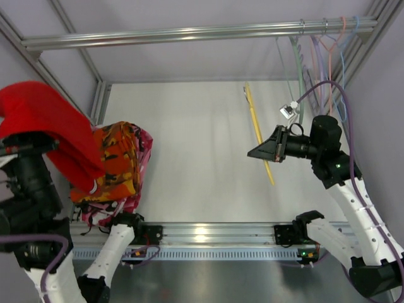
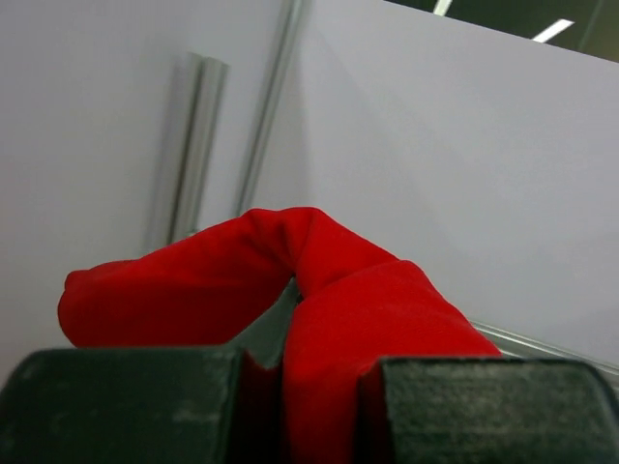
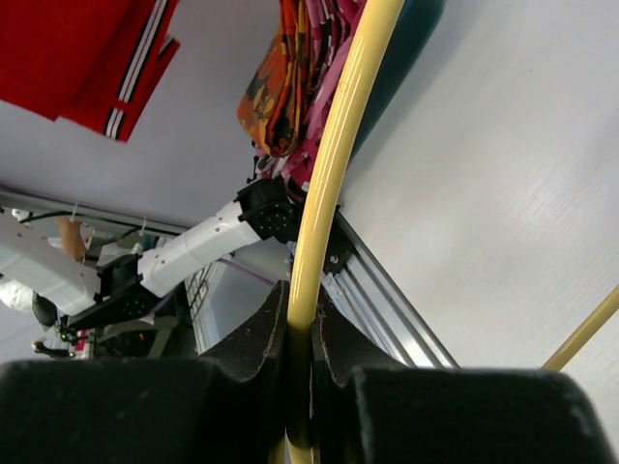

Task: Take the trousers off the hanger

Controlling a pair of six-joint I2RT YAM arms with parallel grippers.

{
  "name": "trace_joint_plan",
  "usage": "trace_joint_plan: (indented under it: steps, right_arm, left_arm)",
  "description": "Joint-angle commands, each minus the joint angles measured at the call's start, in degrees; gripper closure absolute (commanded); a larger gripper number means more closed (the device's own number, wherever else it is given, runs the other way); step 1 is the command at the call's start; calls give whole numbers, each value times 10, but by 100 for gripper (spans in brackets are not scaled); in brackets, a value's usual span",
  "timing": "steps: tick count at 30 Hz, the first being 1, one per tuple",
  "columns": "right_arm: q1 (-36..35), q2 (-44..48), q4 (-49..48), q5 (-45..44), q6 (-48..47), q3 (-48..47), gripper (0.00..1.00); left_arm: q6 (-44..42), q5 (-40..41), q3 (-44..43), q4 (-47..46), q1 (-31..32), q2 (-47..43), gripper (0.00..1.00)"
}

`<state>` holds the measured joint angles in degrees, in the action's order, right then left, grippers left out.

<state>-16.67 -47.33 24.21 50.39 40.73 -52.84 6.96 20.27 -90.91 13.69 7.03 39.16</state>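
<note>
The bright red trousers [image 1: 44,120] hang bunched at the far left, high above the table, with my left gripper [image 1: 28,150] shut on them. In the left wrist view the red fabric [image 2: 368,309] is pinched between the two dark fingers of that gripper [image 2: 319,406]. The thin yellow hanger [image 1: 257,129] stands apart at the right, bare, with my right gripper [image 1: 268,151] shut on its bar. In the right wrist view the yellow bar [image 3: 334,164] runs up from that gripper's closed jaws [image 3: 300,358], and the trousers' white-striped hem [image 3: 126,87] shows at the top left.
A pile of orange-patterned cloth [image 1: 117,161] over pink cloth [image 1: 144,148] lies at the table's left side, under the trousers. A metal rail [image 1: 189,30] crosses the back, with several pale hangers [image 1: 328,57] at its right end. An aluminium frame bar [image 1: 214,232] edges the front.
</note>
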Motion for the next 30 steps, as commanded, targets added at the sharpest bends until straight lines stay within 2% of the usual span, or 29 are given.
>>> trace_joint_plan:
  steps: [1,9,16,22,26,30]
  right_arm:
    - [6,2,7,23,-53,-46,100]
    - [6,-1,16,33,-57,-39,100]
    - [6,-3,11,39,-47,-37,100]
    - [6,0,-2,40,-31,-38,100]
    - [7,9,11,40,-28,-55,100]
    - [11,21,52,37,-29,-85,100]
  left_arm:
    - [-62,29,14,-11,-25,-68,100]
    - [-170,54,90,110,-108,-212,100]
    - [-251,50,186,127,-127,-235,100]
    - [-233,-36,313,71,-127,-158,100]
    - [-221,-50,379,-29,-127,-60,100]
    - [-181,-81,406,-62,-127,64,98]
